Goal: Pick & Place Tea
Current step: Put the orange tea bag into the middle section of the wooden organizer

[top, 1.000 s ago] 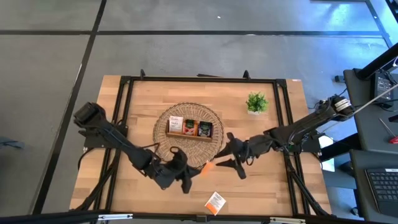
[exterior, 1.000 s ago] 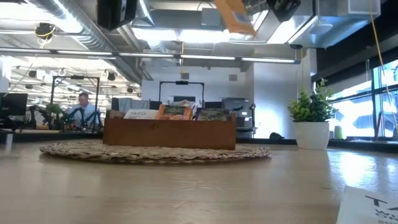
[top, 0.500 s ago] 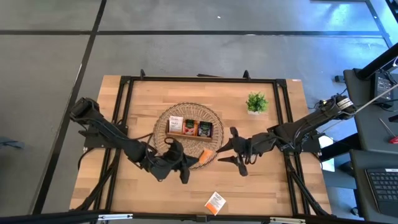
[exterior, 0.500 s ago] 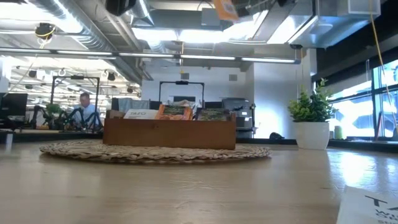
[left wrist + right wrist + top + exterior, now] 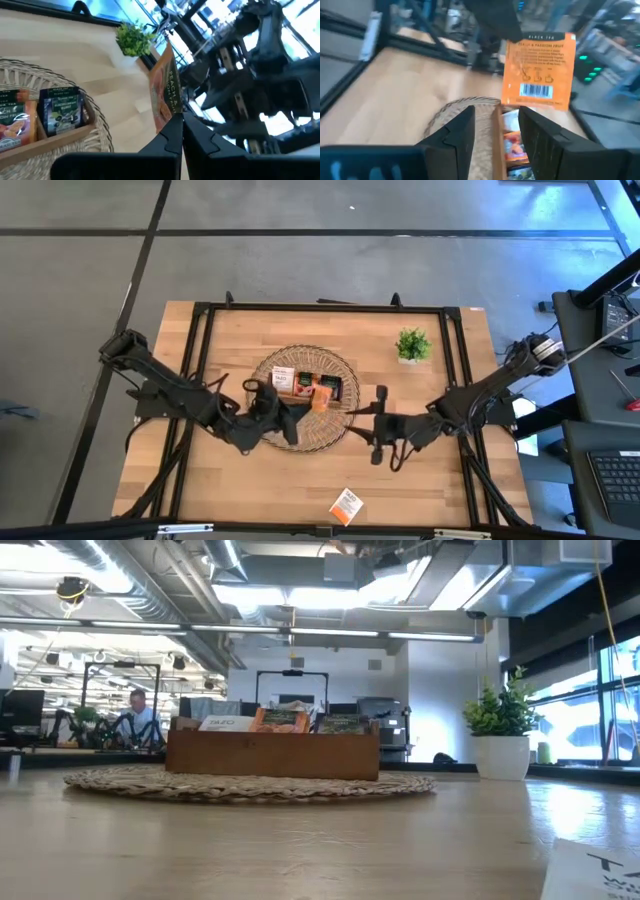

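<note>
Tea sachet [image 5: 321,397]: orange, clenched by left pincer [image 5: 300,402] above wooden tray [image 5: 305,402].
Bench [image 5: 430,470]: another sachet [image 5: 346,504] near front edge.
Right pincer [image 5: 379,427]: released, beside woven mat [image 5: 340,430].

Orange sachet [image 5: 538,70] — "BLACK TEA", "PEACH & PASSION FRUIT".

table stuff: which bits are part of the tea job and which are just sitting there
Part of the job:
- orange sachet, pinched in the left pincer above the tray
- tray with sachets in it
- spare sachet near the table's front edge
- right pincer, open, empty, beside the mat

Just lying about:
- woven mat under the tray
- plant
</note>
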{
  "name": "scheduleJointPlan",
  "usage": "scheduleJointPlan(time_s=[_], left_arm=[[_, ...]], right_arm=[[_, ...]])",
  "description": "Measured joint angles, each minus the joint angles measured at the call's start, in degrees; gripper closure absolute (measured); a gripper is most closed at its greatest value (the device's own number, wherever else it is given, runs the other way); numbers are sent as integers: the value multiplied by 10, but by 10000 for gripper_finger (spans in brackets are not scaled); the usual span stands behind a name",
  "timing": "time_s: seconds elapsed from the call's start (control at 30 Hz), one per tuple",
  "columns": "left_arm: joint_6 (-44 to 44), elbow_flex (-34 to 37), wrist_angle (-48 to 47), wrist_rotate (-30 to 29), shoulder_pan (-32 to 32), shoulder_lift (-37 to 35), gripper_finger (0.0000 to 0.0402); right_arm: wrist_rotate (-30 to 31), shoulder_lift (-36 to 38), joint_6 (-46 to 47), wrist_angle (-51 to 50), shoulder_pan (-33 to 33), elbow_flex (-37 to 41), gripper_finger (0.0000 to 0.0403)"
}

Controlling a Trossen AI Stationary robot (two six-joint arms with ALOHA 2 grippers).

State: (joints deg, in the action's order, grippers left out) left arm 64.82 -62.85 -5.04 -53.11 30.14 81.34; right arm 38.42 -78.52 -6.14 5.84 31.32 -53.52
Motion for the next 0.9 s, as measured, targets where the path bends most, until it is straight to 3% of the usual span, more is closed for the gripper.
scheduleJointPlan(time_s=[0.13, 0.4, 0.53, 0.67, 0.8, 0.9], left_arm=[[23, 0, 9, 0, -15, 1, 400], [36, 0, 10, -2, -35, 4, 400], [49, 0, 16, -4, -41, 4, 400], [50, 0, 34, -13, -44, 4, 400], [50, 0, 45, -14, -44, 4, 400], [50, 0, 45, -24, -44, 4, 400]], right_arm=[[47, -31, -2, 58, 0, 0, 248], [9, -71, -32, 164, -1, 0, 248], [72, -79, -35, 194, -6, -8, 257], [101, -106, -86, 165, -19, -56, 274], [110, -156, -127, 71, -27, -133, 291], [189, -197, -129, 0, -27, -200, 303]])
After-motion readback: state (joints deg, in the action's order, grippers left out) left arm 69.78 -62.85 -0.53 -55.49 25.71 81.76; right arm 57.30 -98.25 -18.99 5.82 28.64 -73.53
